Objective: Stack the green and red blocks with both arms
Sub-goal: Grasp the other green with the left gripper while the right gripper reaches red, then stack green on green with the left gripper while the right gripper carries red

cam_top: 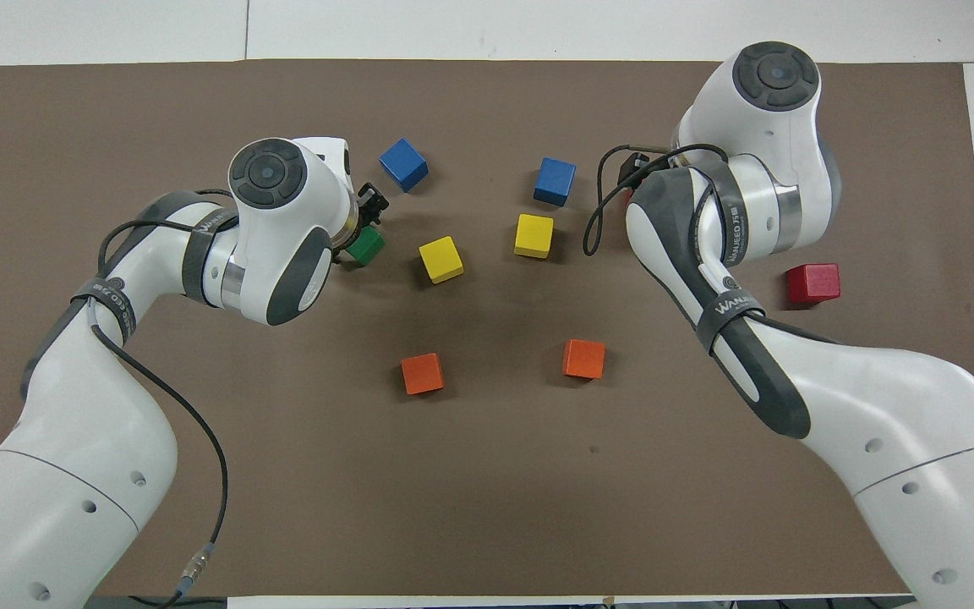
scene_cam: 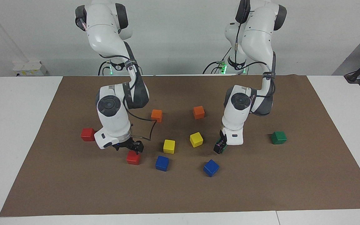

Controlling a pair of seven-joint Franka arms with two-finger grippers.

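Right gripper (scene_cam: 132, 147) hangs directly over a glossy bright red cube (scene_cam: 133, 157); whether its fingers touch or clasp it, I cannot tell. Left gripper (scene_cam: 220, 147) is at a glossy dark green cube (cam_top: 365, 245), grip likewise unclear. A second red cube (scene_cam: 88, 134) lies toward the right arm's end, a second green cube (scene_cam: 279, 137) toward the left arm's. Both arms seem at the pick-up step; next comes lifting clear and carrying to the partner cubes. Yellow cubes (scene_cam: 169, 146) and blue cubes (scene_cam: 162, 163) crowd the middle; the brown mat (scene_cam: 308, 187) is open outward.

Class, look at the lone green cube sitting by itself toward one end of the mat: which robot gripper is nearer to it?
Left. The left gripper is a short way from the lone green cube, beside a second green cube. The right gripper is over a red cube toward the right arm's end of the mat.
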